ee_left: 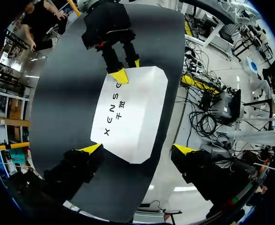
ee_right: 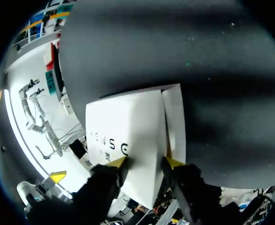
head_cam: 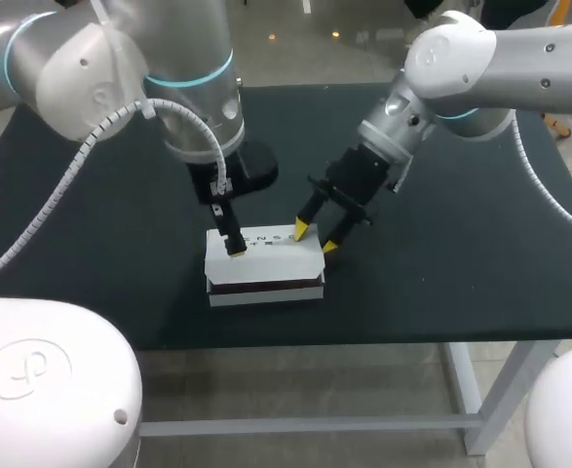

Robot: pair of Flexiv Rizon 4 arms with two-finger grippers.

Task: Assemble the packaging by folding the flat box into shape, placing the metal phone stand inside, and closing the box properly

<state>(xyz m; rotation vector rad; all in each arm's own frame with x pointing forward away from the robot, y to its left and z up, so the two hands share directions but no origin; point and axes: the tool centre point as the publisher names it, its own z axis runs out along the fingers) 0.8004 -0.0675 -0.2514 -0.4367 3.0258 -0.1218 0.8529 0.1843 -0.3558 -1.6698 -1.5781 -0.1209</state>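
The white box [head_cam: 264, 263] sat folded into shape on the dark table [head_cam: 91, 244], near the front edge, with the right arm bearing down on it and the left held above it. The left gripper [ee_left: 138, 150] stood over the box's left end with its jaws spread wide, wider than the corner of the box ahead of them, and had hold of nothing; in the head view one yellow tip overlapped the lid at that end but was well above it. The right gripper [head_cam: 317, 237] was at the box's right end, jaws part open, one tip on the lid and the other against the narrow end flap [ee_right: 175, 122] just beside it, pressing rather than gripping. A dark band [head_cam: 266, 286] ran along the box's front face below the lid, suggesting the lid was not fully down, though that could not be told for certain. The stand was not in view, and whether it lay inside the box could not be seen. The box looked to be light, thin card: stiff along its creases, easily dented on the flat panels, and smooth enough to skid under a sideways push. It would best be held down at one end while the flap was worked at the other, with pressure on edges and corners, not mid-panel
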